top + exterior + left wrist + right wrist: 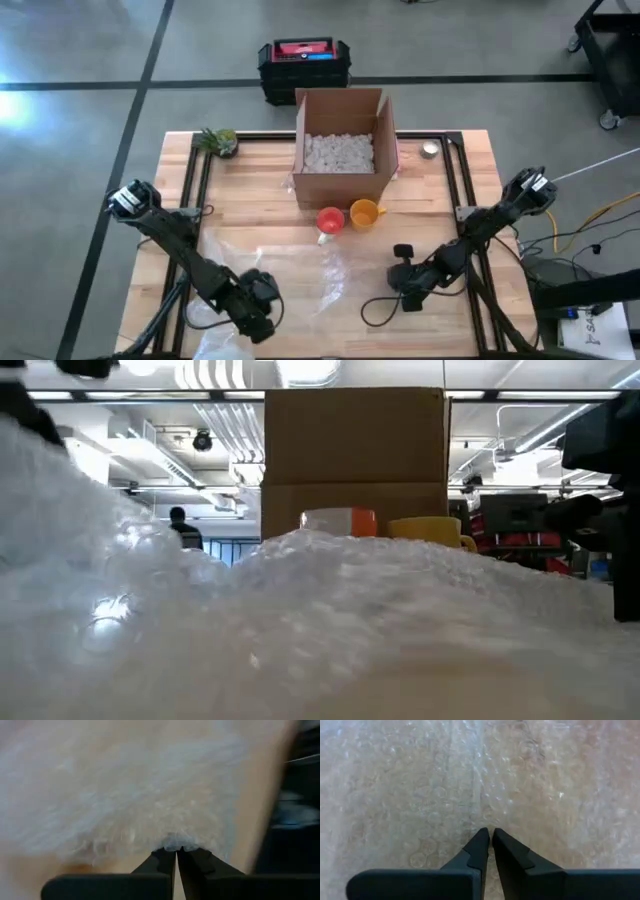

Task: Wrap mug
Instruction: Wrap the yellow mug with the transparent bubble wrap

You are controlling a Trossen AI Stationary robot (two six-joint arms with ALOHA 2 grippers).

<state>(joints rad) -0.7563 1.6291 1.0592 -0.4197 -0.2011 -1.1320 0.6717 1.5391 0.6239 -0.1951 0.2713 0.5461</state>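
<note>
High view shows a sheet of bubble wrap [300,275] spread over the front half of the worktop [450,200], apparently laid flat so a mug can be set on it and rolled up. The left claw [255,318] is low at the sheet's near-left corner; its wrist view shows it clenched on a bunched edge of the wrap, probably to lift or straighten that corner. The right claw [405,288] rests at the sheet's right side, its tips nearly together over the plastic; whether they pinch the film I cannot tell. The orange mug [365,213] stands just in front of the cardboard box [340,145], beside a red cup [330,220], at the sheet's far edge, well apart from both claws.
</note>
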